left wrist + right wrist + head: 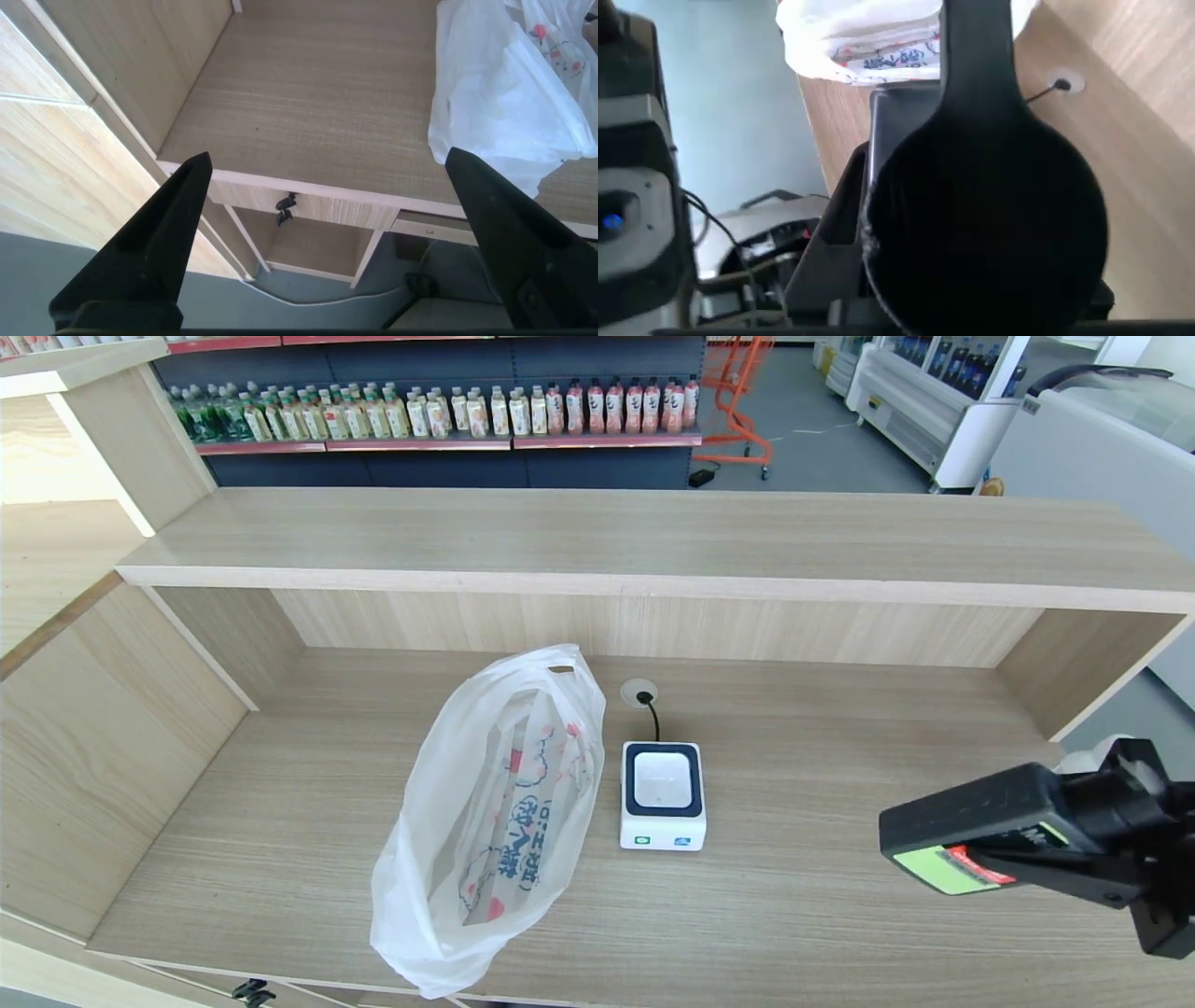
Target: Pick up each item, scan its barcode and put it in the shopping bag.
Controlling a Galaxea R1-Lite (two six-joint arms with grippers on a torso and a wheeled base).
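A white plastic shopping bag (485, 821) lies on the wooden counter (822, 915), with a pink and blue print (523, 803). Just right of it sits the white barcode scanner (662, 793), window facing up. My right gripper (1074, 831) hovers over the counter's right side, shut on a black item (971, 821) with a green and red label on its underside. That item points toward the scanner and looms large and dark (980, 233) in the right wrist view. My left gripper (329, 159) is open and holds nothing, above the counter's front left edge, with the bag (505, 93) off to one side.
A raised wooden ledge (653, 537) runs along the back of the counter, and side panels (112, 747) close it in left and right. The scanner's cable runs to a grommet (639, 692). Shelves of bottles (429, 415) stand far behind.
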